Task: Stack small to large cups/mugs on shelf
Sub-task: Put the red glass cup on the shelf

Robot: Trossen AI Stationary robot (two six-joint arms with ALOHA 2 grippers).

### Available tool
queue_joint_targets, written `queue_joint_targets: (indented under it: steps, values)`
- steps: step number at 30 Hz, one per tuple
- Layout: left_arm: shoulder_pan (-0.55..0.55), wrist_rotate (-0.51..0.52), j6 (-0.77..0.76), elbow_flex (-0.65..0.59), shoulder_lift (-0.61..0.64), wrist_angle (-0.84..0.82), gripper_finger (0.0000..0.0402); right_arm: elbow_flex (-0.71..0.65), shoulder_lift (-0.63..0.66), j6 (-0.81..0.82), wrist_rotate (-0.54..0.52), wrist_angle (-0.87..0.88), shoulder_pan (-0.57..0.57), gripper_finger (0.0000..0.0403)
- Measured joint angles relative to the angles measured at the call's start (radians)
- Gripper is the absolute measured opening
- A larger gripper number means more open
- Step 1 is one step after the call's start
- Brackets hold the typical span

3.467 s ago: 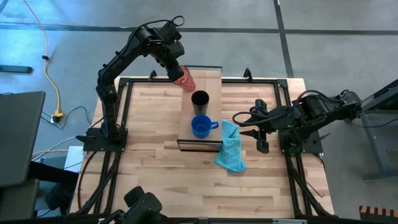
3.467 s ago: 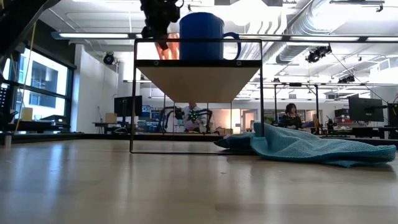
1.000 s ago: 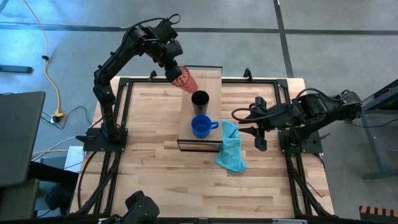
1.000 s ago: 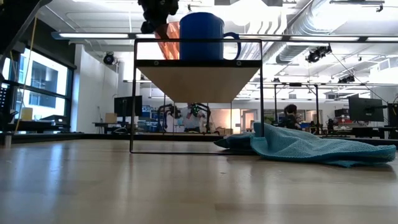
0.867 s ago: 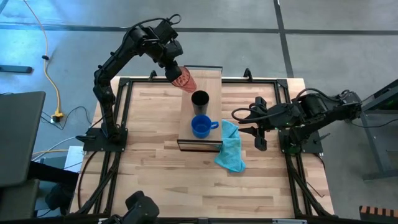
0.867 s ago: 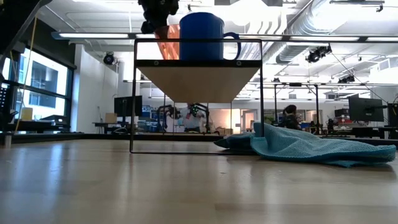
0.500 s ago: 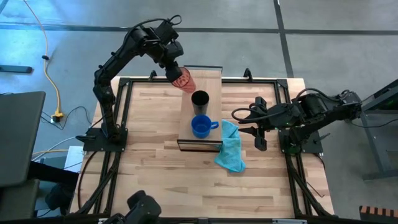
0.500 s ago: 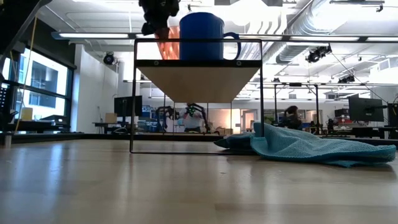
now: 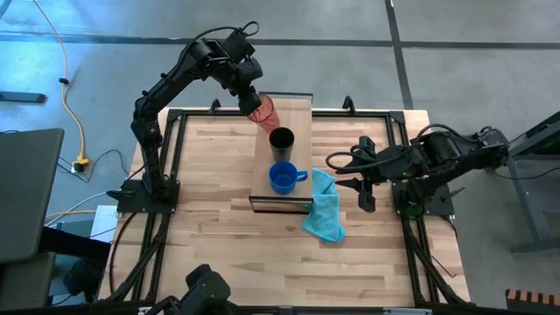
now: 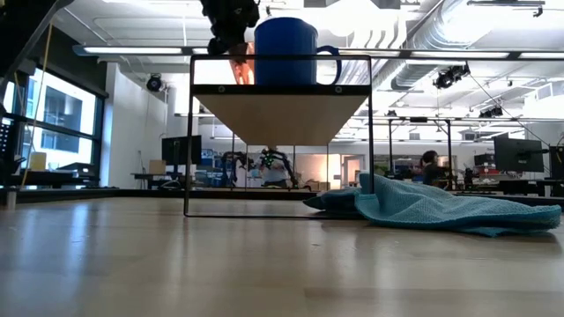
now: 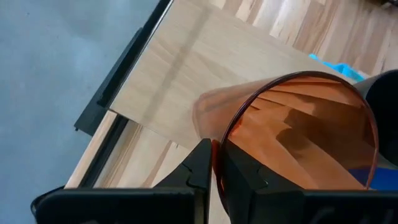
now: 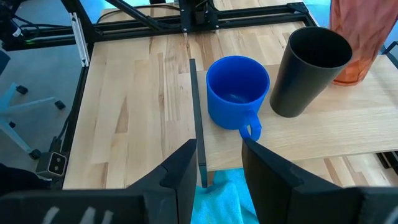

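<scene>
On the shelf [image 9: 262, 179] I see the blue mug [image 9: 281, 178] nearest, black cup [image 9: 281, 140] behind it. At the far end, my left gripper [image 11: 214, 163] pinches the tilted red-orange tumbler [image 9: 262, 111] by its rim. Right gripper [image 9: 339, 172] waits spread beside the cloth [image 9: 325, 208].

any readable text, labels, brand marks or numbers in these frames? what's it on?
None readable.
blue mug, black cup, red-orange tumbler: plain, no print.
shelf and blue cloth: no markings.
monitors in the room behind, low view: too small to read.
small black device at the table edge, right wrist view: no readable text.
</scene>
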State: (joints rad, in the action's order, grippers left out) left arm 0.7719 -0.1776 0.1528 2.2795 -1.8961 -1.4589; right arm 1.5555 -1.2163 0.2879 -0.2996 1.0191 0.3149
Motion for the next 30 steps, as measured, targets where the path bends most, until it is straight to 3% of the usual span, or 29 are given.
queue_joint_targets:
  steps: [30]
  values:
    - [0.000,-0.049,-0.005,0.000,-0.011,0.031,0.0019,0.000,0.000,0.000,0.000,0.000,0.000,0.0119]
